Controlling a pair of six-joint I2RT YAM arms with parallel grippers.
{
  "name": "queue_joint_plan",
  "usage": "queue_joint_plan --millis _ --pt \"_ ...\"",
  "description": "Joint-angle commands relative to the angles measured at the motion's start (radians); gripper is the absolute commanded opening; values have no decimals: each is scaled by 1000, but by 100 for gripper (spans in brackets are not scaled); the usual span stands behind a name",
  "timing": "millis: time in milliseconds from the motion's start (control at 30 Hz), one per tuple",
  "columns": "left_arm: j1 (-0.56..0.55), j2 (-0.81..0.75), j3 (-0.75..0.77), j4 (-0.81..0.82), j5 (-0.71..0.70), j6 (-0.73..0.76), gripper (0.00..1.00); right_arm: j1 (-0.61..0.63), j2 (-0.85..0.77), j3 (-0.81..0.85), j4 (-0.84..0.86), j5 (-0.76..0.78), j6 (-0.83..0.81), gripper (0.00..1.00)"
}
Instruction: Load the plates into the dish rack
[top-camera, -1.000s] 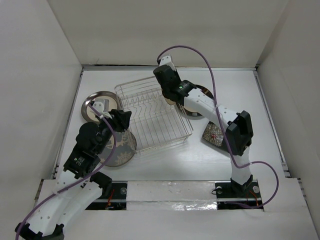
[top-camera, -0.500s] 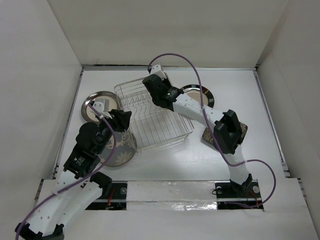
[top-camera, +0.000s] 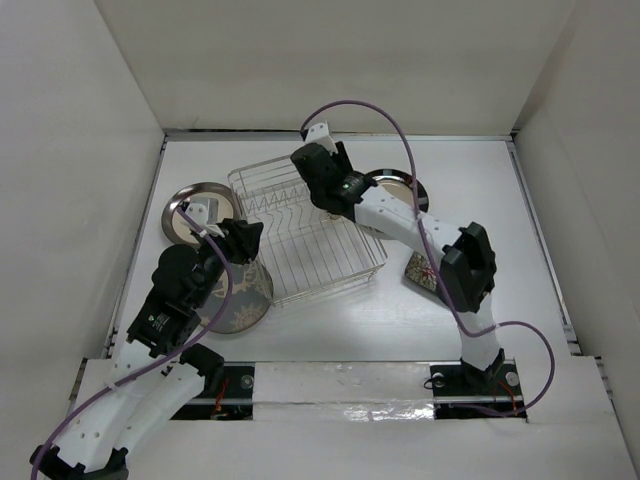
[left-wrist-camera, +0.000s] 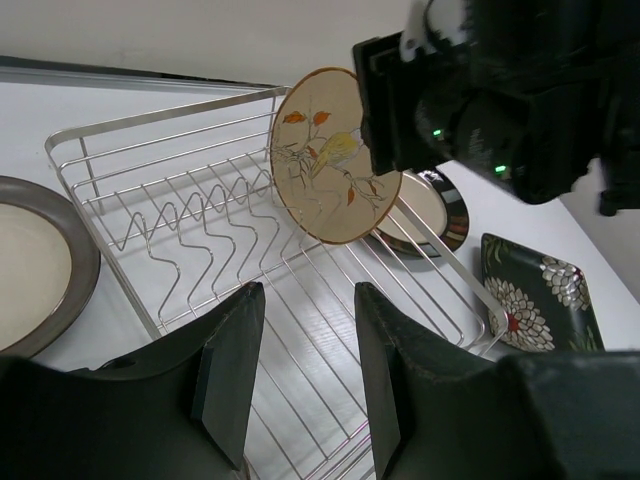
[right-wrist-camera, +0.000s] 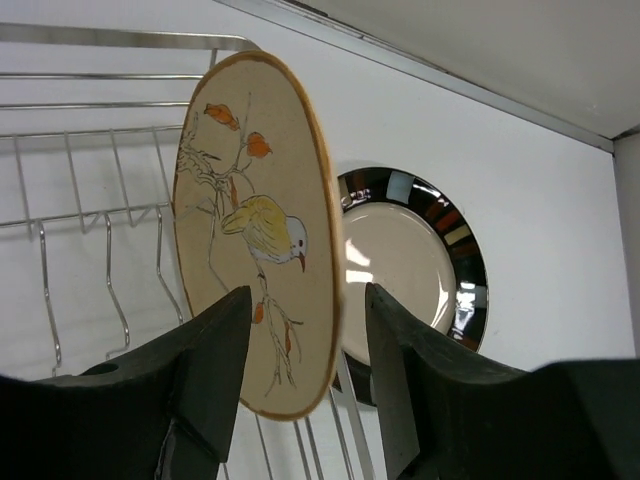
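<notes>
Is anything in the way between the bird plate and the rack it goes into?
No, nothing visible. The right gripper holds the bird plate on edge over the dish rack, whose prongs are bare. The dark-rimmed plate lies outside the rack, beside it.

Left arm (top-camera: 175, 300) hides most of the grey plate (top-camera: 255, 290); right arm (top-camera: 465, 270), the floral plate (top-camera: 421, 268).

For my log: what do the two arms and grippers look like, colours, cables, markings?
The left arm and right arm are white moulded links with black joint housings; a purple cable loops along each. The left gripper and right gripper have broad matte-black fingers. Two green indicator lights glow on the right wrist housing. No sleeves or readable labels show.
</notes>
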Motion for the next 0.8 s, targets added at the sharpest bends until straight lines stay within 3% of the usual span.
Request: queue_joint_plan --millis 0,133,267,300,400,433,500,533,567,667,767 --pt "1 -2 3 36 -8 14 38 -14 -170 -38 99 -53 53 56" --pt "1 -5 4 39 -3 14 38 -95 -365 -257 217 -183 113 56" --pt "1 2 3 38 3 14 38 -317 -599 -550 402 -450 182 0" --pt "1 8 6 35 15 14 37 -365 -624 -598 420 -513 205 0" --pt "1 10 7 45 14 14 24 -547 -672 -741 466 -743 268 0" --pt "1 15 10 38 8 15 3 -584 -675 -777 470 -795 274 0" --pt "1 12 13 27 2 14 0 -667 -660 -805 484 -932 268 8" --pt "1 7 12 32 0 14 0 -692 -646 -816 510 -963 262 19" --pt "1 2 10 38 5 15 0 -713 -622 -808 504 -1021 259 40" --pt "1 5 7 44 8 15 0 -776 -514 -766 440 -1075 233 62" --pt "1 31 13 26 23 15 3 -821 -425 -765 460 -1093 247 74"
